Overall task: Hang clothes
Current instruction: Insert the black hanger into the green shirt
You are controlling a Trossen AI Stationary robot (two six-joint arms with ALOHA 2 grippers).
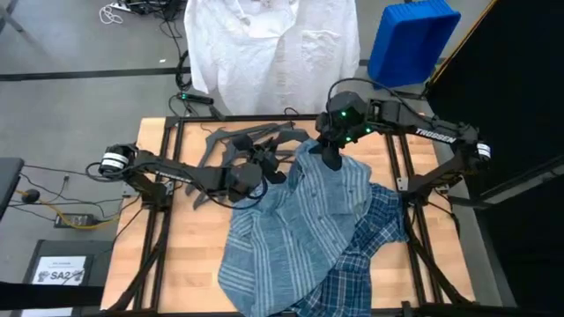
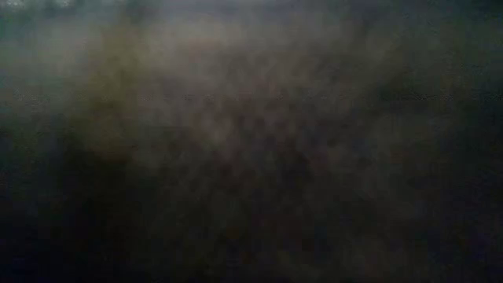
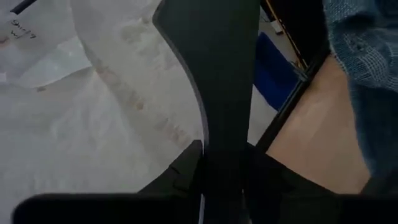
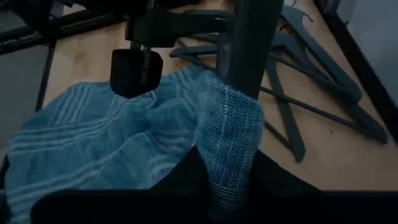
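Note:
A light blue striped shirt [image 1: 291,229] lies spread over the table's middle, partly on top of a darker plaid shirt [image 1: 374,233]. A white shirt [image 1: 273,53] hangs beyond the far edge. Several dark grey hangers [image 1: 233,141] lie at the far left of the table. My left gripper [image 1: 271,169] is at the striped shirt's far left edge, shut on a hanger [image 3: 214,74]. My right gripper [image 1: 330,158] stands over the shirt's far end, shut on its cloth [image 4: 227,134]. Something dark covers the low view. My left gripper pinches a broad dark limb of the hanger [image 3: 217,168] between its two fingers; the limb runs on straight ahead past the fingertips. Which end of the hanger this is does not show. My right gripper pinches a bunched fold of the striped shirt's far end [image 4: 225,155] between its two fingers, coming from above. The fold stands up between the fingers while the rest of the shirt [image 4: 93,143] lies slack on the table.
A blue bin [image 1: 412,40] stands beyond the far right corner. Black frame rails [image 1: 163,194] run along the table's left and right sides. Bare wood [image 1: 194,255] shows at the near left.

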